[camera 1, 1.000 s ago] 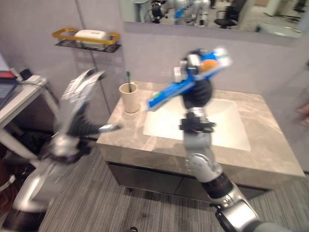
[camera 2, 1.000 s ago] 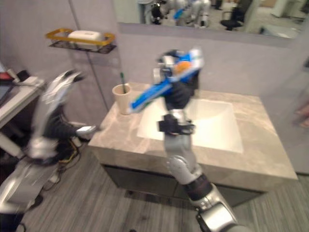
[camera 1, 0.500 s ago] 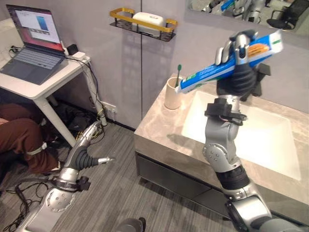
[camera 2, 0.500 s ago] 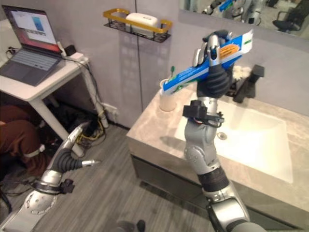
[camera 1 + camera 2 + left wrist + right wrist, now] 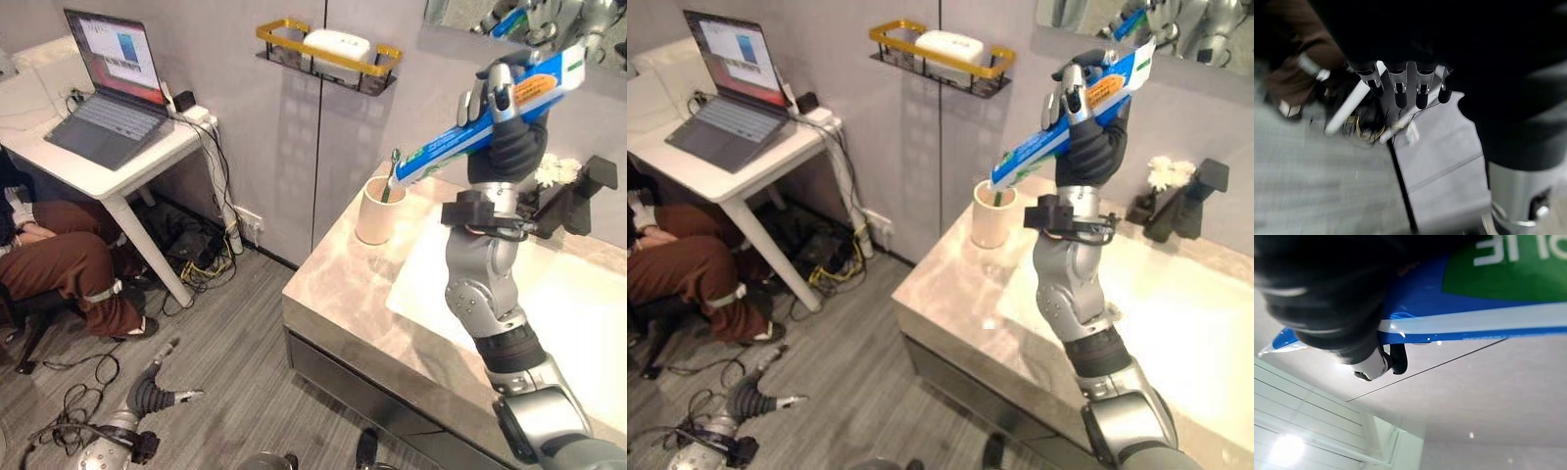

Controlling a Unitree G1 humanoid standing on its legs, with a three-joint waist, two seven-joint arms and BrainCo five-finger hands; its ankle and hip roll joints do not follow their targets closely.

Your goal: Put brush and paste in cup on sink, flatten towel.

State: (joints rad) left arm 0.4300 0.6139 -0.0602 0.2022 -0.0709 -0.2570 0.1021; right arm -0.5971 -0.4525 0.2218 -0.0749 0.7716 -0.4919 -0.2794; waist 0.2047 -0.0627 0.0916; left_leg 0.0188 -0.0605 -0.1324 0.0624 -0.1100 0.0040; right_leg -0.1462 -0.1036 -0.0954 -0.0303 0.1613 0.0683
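My right hand (image 5: 508, 147) is raised above the counter and shut on a long blue toothpaste tube (image 5: 487, 119). The tube is tilted, and its lower end hangs just over the beige cup (image 5: 376, 211). A green toothbrush (image 5: 393, 164) stands in that cup at the back left of the marble counter (image 5: 348, 294). In the right wrist view the toothpaste tube (image 5: 1469, 308) crosses over a curled finger (image 5: 1373, 368). My left hand (image 5: 151, 396) hangs low near the floor with its fingers (image 5: 1399, 89) straight and holding nothing. White flowers stand by the black faucet (image 5: 578, 194).
The white sink basin (image 5: 558, 313) is set into the counter to the right. A gold wall shelf (image 5: 328, 49) with a white box hangs above the cup. At the left are a desk with a laptop (image 5: 108, 93), a seated person (image 5: 59, 269) and cables on the floor.
The camera has swung, so the whole scene has shifted. My left arm has dropped towards the floor. My right hand still holds the toothpaste tube raised by the cup.
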